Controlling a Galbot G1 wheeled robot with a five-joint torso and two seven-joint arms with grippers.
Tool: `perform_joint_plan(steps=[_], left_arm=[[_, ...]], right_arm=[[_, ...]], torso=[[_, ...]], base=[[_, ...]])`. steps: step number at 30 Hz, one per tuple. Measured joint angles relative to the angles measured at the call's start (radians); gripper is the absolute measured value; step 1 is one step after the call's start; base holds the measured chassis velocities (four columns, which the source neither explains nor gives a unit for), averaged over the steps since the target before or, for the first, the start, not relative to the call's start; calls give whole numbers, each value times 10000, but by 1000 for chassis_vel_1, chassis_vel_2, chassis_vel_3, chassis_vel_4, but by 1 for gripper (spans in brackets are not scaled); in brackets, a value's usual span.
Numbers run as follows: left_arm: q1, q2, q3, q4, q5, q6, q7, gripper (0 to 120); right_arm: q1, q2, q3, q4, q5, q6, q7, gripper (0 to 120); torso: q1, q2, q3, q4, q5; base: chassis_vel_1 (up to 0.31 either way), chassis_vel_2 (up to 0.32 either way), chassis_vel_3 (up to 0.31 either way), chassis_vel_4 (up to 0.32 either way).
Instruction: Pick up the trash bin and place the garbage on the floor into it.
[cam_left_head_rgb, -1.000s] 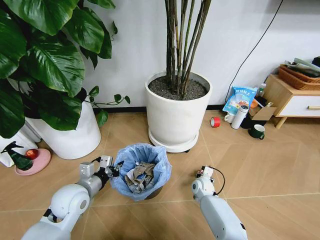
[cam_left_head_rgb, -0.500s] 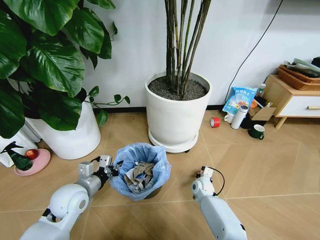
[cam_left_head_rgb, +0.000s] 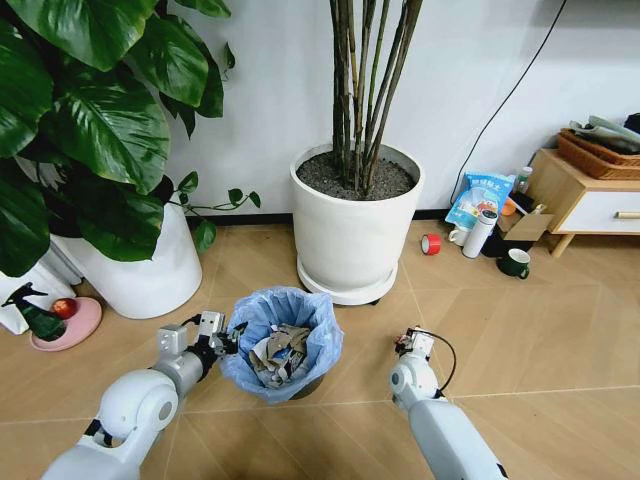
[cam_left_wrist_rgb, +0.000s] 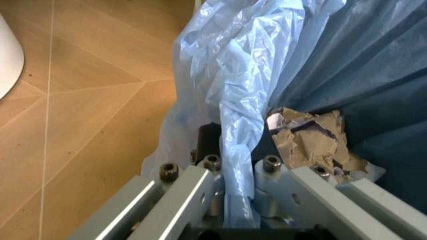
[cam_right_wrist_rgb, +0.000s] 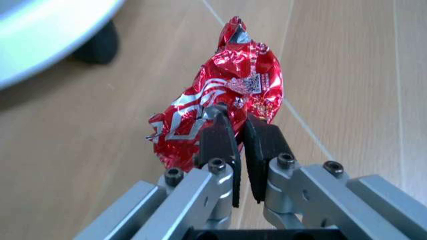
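Observation:
The trash bin, lined with a crinkly light-blue bag, stands on the floor before the big white pot and holds crumpled paper and wrappers. My left gripper is shut on the bin's left rim; in the left wrist view the fingers pinch the folded bag beside a torn paper wad. To the right of the bin and low over the floor, my right gripper is shut on a red crumpled wrapper, which sticks out past the black pads.
A big white plant pot on a wheeled saucer stands just behind the bin, another white pot at the left. A red tape roll, bottle, mug and wooden cabinet are at the back right. A green spray bottle is far left.
My right arm has risen a little. The left gripper and the bin have stayed where they were.

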Motion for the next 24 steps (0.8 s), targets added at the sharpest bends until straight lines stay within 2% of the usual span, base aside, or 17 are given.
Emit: perform_joint_plan(steps=[3,4,9,10,14,15,19,24], left_arm=[[69,-1,-16,0,71,-6,12,0],[69,-1,-16,0,71,-6,12,0],[99,16,-22,-6,131,-20,66,0],[99,16,-22,-6,131,-20,66,0],[6,10,23,24,128,-22,66,0],[6,10,23,24,128,-22,66,0],[-79,-30,99,97,126,-22,64,0],[-161,-46,138,165,110,-22,84,0]], right_arm=[[-543,-524,-75,1450,121,-117,-303,2],[-543,-524,-75,1450,121,-117,-303,2],[-1392,-2142,-15,4472,974,-218,-1670,2],[-1392,-2142,-15,4472,974,-218,-1670,2],[-1427,-3329,-94,6303,1890,-291,-2359,2],[-1427,-3329,-94,6303,1890,-291,-2359,2],[-1318,-3976,-464,7782,2618,-404,-2778,2],[-1313,-4269,-959,8454,2798,-379,-3162,2]], torso=[[0,0,0,-1,-6],[0,0,0,-1,-6],[-1,0,-2,0,-2],[-1,0,-2,0,-2],[-1,0,-2,-1,-4],[-1,0,-2,-1,-4],[0,0,-1,2,-2],[0,0,-1,1,-2]], base=[[0,0,0,0],[0,0,0,0],[0,0,0,0],[0,0,0,0],[0,0,0,0],[0,0,0,0],[0,0,0,0],[0,0,0,0]])
